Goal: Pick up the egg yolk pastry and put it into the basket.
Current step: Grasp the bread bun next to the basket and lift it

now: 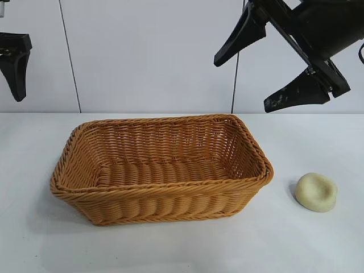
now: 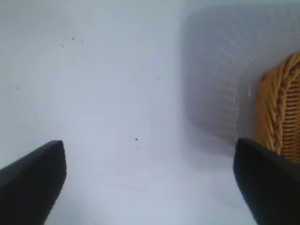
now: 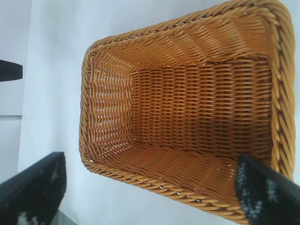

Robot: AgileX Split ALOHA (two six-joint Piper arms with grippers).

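Observation:
The egg yolk pastry, a pale cream-yellow dome with a dimple, lies on the white table to the right of the basket. The orange-brown wicker basket stands empty at the table's middle; it also fills the right wrist view, and its edge shows in the left wrist view. My right gripper hangs high at the upper right, open and empty, well above the pastry and the basket's right end. My left gripper is parked high at the far left, open and empty. The pastry shows in neither wrist view.
The white table runs wide around the basket, with bare surface in front and at both sides. A white panelled wall stands behind.

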